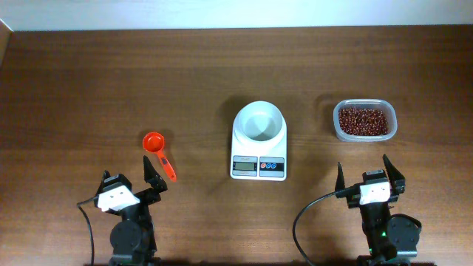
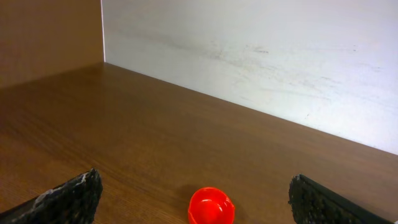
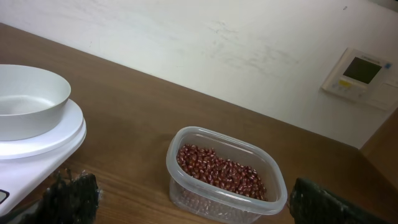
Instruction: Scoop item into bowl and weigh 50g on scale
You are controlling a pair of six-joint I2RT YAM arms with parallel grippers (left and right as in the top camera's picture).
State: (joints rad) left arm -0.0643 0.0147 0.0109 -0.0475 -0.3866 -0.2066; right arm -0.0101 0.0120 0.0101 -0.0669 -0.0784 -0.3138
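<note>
The white bowl [image 1: 258,121] sits empty on the white scale [image 1: 259,157] at the table's middle; both show at the left of the right wrist view, bowl [image 3: 25,102] on scale [image 3: 43,146]. The reddish-brown beans [image 1: 363,120] fill a clear plastic container [image 1: 389,125] at the right, seen close in the right wrist view [image 3: 221,172]. An orange-red scoop [image 1: 157,148] lies left of the scale, its cup showing in the left wrist view [image 2: 211,206]. My left gripper [image 1: 133,179] is open and empty, just short of the scoop. My right gripper [image 1: 367,174] is open and empty, short of the container.
The brown wooden table runs back to a white wall [image 2: 261,56]. A wooden side panel [image 2: 43,31] stands at the far left. A small wall panel with a screen [image 3: 359,70] hangs at the right. Black cables [image 1: 307,222] trail near both arm bases.
</note>
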